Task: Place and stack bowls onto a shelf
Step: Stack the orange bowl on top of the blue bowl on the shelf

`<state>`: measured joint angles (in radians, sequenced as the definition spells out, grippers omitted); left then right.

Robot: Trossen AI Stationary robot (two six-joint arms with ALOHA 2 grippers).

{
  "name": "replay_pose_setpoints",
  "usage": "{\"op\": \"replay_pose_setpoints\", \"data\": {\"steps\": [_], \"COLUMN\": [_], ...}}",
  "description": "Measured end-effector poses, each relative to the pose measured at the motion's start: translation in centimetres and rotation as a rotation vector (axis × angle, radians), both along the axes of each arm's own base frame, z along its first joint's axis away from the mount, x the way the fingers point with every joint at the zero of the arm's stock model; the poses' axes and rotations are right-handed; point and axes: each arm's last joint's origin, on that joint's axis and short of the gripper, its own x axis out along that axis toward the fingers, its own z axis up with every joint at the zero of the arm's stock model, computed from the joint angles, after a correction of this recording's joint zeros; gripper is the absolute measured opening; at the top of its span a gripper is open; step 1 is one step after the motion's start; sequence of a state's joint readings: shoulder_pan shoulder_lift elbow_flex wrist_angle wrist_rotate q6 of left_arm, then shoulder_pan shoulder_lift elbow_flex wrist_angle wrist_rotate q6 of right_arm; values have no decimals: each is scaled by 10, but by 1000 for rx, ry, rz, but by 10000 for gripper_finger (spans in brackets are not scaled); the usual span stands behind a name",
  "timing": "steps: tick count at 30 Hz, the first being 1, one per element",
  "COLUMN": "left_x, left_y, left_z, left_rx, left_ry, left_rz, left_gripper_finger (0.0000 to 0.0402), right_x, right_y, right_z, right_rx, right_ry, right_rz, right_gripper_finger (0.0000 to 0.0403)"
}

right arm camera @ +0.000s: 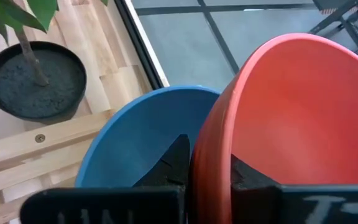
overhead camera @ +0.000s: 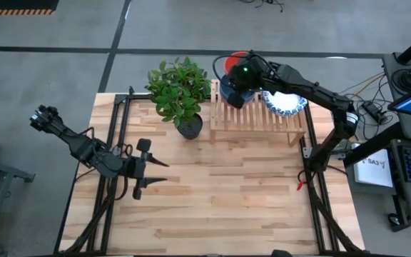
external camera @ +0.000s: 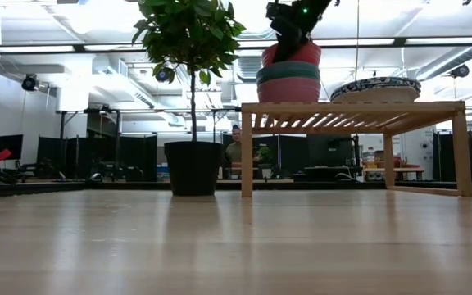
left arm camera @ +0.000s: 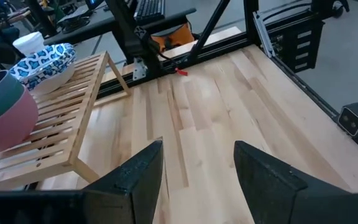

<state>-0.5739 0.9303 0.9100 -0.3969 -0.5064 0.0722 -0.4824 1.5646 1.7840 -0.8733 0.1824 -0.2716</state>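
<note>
Red bowl pinched over the stack on the shelf.

The right gripper [right arm camera: 207, 177] clamps the rim of the red bowl [right arm camera: 297, 118], tilted above the blue bowl [right arm camera: 138, 140] at the shelf's [overhead camera: 259, 118] end near the potted plant [overhead camera: 180, 93]. The left gripper [left arm camera: 197, 171] hangs partly open and empty over the bare wooden table [overhead camera: 227, 200]. Beyond the table lies grey floor.
</note>
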Motion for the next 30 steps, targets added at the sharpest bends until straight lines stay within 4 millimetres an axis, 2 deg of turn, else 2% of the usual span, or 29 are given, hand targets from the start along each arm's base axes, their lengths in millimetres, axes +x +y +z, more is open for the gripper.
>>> {"op": "replay_pose_setpoints", "data": {"steps": [9,18,25,30], "left_x": [1,3,6,8], "left_y": [0,-1,-4,-5], "left_z": [-1,-2,-4,-5], "left_rx": [4,5,6,-6], "left_ry": [3,4,12,13], "left_rz": [9,10,11,17], "left_gripper_finger": [181,181,181,181], "right_x": [6,15,15,7], "right_y": [14,34,43,56], "right_z": [-1,-1,3,14], "right_rx": [33,34,39,51], "right_ry": [-9,-9,-26,-69], "right_rz": [27,83,88,95], "right_gripper_finger": [63,92,99,100]}}
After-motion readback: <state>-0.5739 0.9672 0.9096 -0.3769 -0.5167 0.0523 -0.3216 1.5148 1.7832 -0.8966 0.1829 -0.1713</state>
